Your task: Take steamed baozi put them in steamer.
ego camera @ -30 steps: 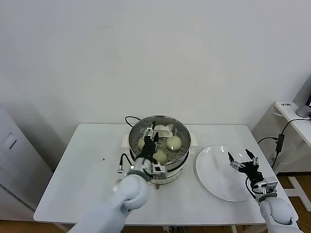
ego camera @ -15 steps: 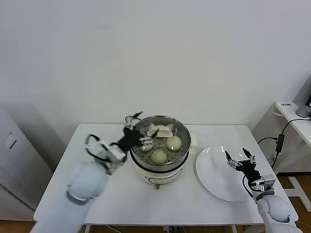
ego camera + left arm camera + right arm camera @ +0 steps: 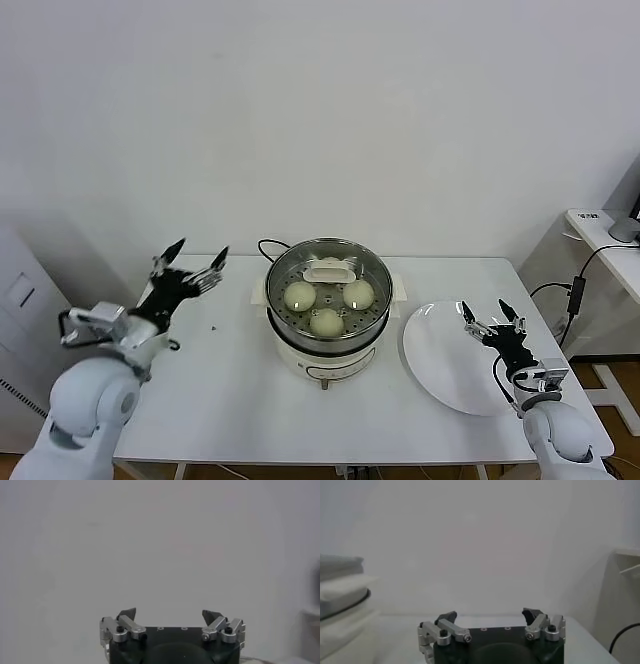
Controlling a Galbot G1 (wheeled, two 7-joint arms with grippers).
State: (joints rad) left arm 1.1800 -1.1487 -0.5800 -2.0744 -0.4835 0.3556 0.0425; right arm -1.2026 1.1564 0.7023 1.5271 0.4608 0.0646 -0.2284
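Four baozi (image 3: pixel 326 322) sat in the steamer (image 3: pixel 327 262); left gripper (image 3: pixel 191 263) and right gripper (image 3: pixel 491 319) hung open and empty, clear of it, apparently finished.

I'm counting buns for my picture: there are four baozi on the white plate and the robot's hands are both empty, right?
Not quite. The four baozi sit in the steamer, not on the white plate, which holds none, as the head view shows. Both hands, the left gripper and the right gripper, are empty.

I see four steamed baozi (image 3: pixel 328 303), round and cream-white, resting on the perforated tray. The steamer (image 3: pixel 378 322), shiny steel, stands upright on my table.
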